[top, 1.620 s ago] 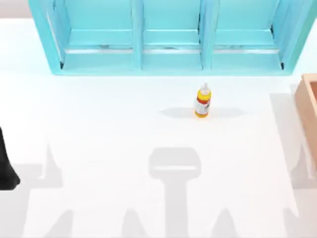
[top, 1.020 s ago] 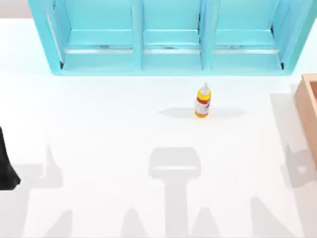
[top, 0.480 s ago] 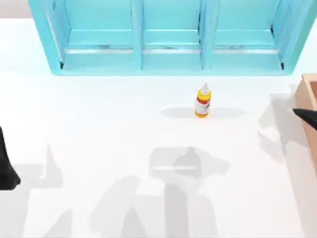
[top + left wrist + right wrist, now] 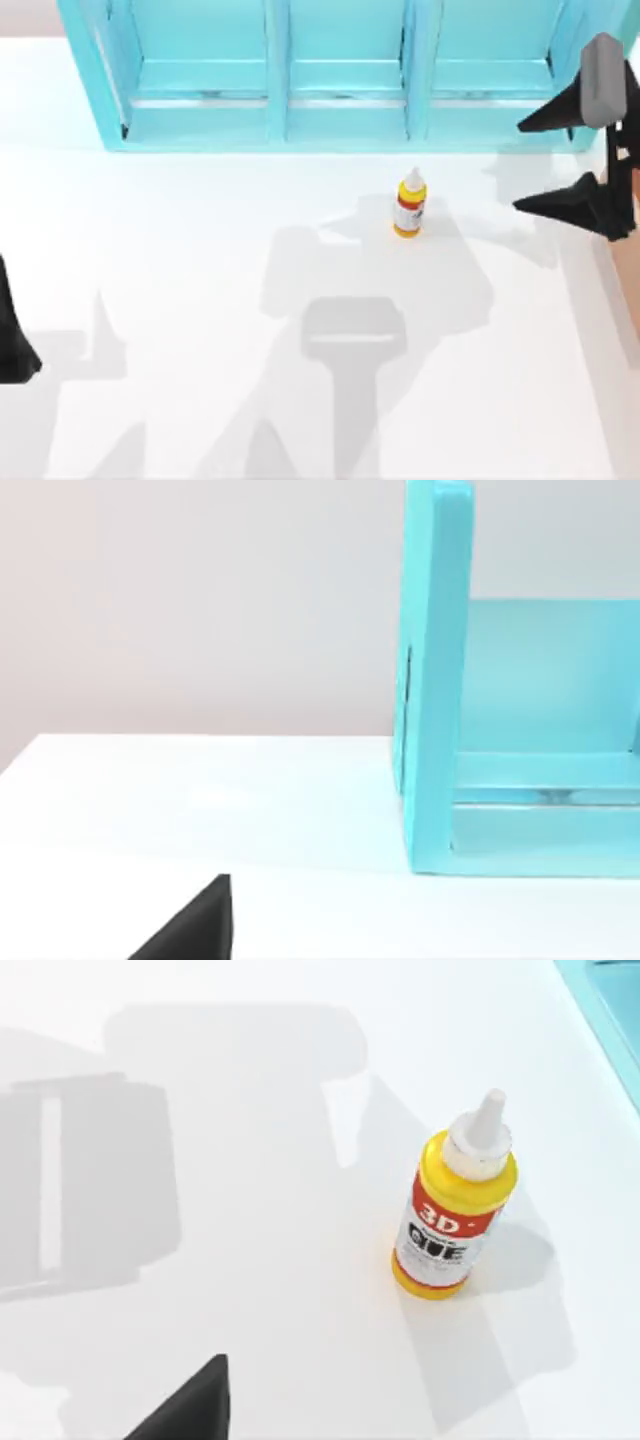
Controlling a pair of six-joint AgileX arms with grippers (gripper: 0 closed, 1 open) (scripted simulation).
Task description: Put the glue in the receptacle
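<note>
While the right arm hung out at the table's right edge, here's how things sat:

Right gripper (image 4: 563,160): fingers spread wide apart and holding nothing, tips pointing toward the table's left, one black finger (image 4: 550,110) up by the shelf and the other (image 4: 560,203) lower down. It was well to the right of the glue, not touching it.

Glue (image 4: 410,205): standing upright on the white table (image 4: 200,250), long axis vertical, white nozzle pointing straight up. It sat a bit right of centre, just in front of the shelf and clear of it.

Glue label: the right wrist view caught the bottle (image 4: 453,1205) close up, red band with "3D" over a white label with dark lettering, nozzle leaning toward the far side of that view. The top view had the label too small to read.

Shelf (image 4: 340,70): big turquoise unit with three compartments along the back of the table. The left wrist view showed its end wall (image 4: 435,680) side-on against a plain pale wall, which the top view didn't give.

Left gripper (image 4: 12,340): parked at the table's left edge, just a black tip (image 4: 195,930) poking into its own wrist view, and I couldn't tell whether it was spread or closed.
</note>
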